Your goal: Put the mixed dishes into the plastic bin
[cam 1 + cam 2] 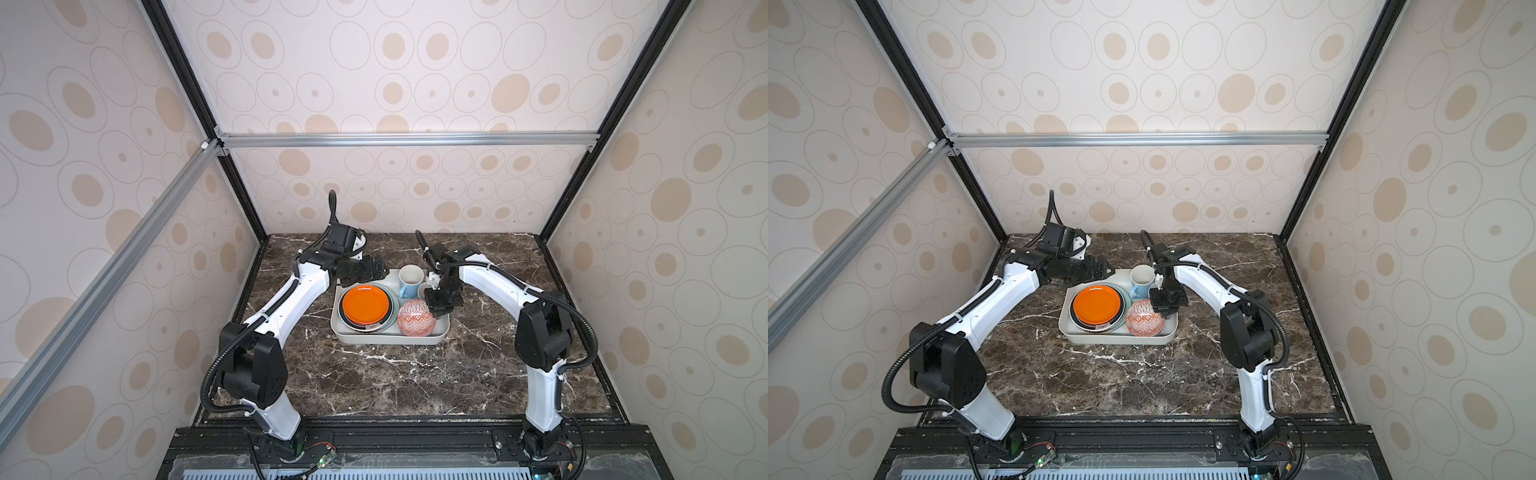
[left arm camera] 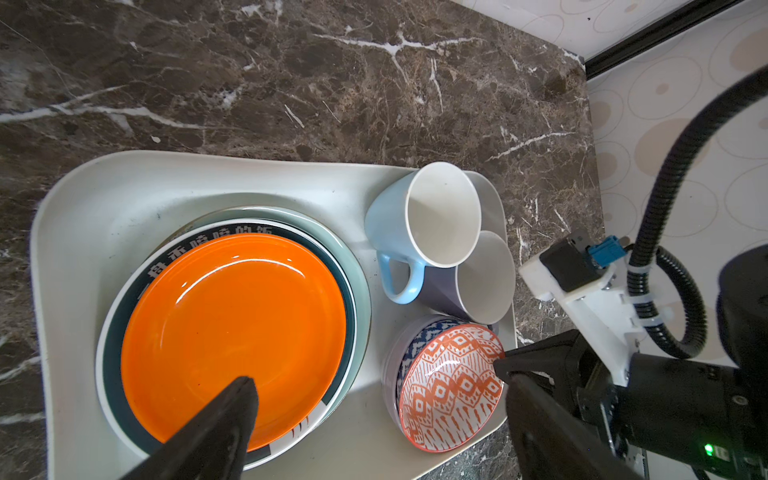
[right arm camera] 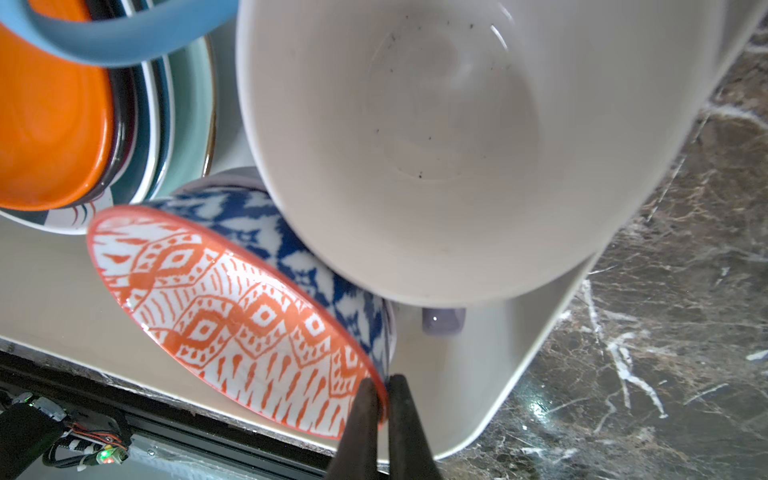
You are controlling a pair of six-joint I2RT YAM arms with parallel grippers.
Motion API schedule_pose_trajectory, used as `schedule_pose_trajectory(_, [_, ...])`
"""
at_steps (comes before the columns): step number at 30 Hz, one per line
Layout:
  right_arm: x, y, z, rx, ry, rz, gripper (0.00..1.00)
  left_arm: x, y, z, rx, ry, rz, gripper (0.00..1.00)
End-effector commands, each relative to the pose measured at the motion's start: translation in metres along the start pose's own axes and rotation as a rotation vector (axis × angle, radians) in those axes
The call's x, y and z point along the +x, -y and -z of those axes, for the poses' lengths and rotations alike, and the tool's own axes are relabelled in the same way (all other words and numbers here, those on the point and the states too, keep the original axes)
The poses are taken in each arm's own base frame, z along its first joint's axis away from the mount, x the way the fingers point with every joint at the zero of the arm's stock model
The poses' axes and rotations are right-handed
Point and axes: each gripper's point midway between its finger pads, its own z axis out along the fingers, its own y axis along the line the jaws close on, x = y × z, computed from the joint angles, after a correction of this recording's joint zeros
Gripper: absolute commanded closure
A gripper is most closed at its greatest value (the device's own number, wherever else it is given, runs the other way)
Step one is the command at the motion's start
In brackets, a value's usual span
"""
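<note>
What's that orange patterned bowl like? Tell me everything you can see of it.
Glazed-looking, the orange-patterned bowl shows white with orange diamonds, an orange rim, and a blue-and-white pattern with a lavender edge behind. It lies tilted in a corner of the plastic bin, beside the stacked plates, against the lavender mug. The right gripper pinches its rim.

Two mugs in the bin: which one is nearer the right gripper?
The lavender mug; it lies between the blue mug and the right gripper, which is shut on the rim of the orange-patterned bowl.

Glossy glazed ceramic: orange plate (image 2: 232, 332), patterned bowl (image 2: 449, 386); plastic bin (image 2: 124, 187) smooth, matt; tabletop (image 2: 291, 83) polished, veined marble look
</note>
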Motion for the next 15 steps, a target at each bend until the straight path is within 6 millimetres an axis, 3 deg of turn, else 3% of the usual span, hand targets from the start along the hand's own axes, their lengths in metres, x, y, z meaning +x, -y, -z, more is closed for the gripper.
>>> schedule_pose_trajectory(1, [0.0183, 0.0045, -0.0095, 0.006, -0.105, 0.018, 0.92, -0.0079, 0.0075, 0.0079, 0.007, 0.035, -0.002, 0.06])
schedule_pose_trajectory(9, [0.0238, -0.0031, -0.0175, -0.079, -0.16, -0.015, 0.92, -0.0079, 0.0088, 0.0059, 0.004, 0.036, 0.006, 0.07])
schedule_pose_trajectory(15, [0.0239, 0.0039, -0.0124, -0.068, -0.153, -0.012, 0.88, -0.0061, 0.0097, 0.0037, 0.003, 0.032, 0.007, 0.07])
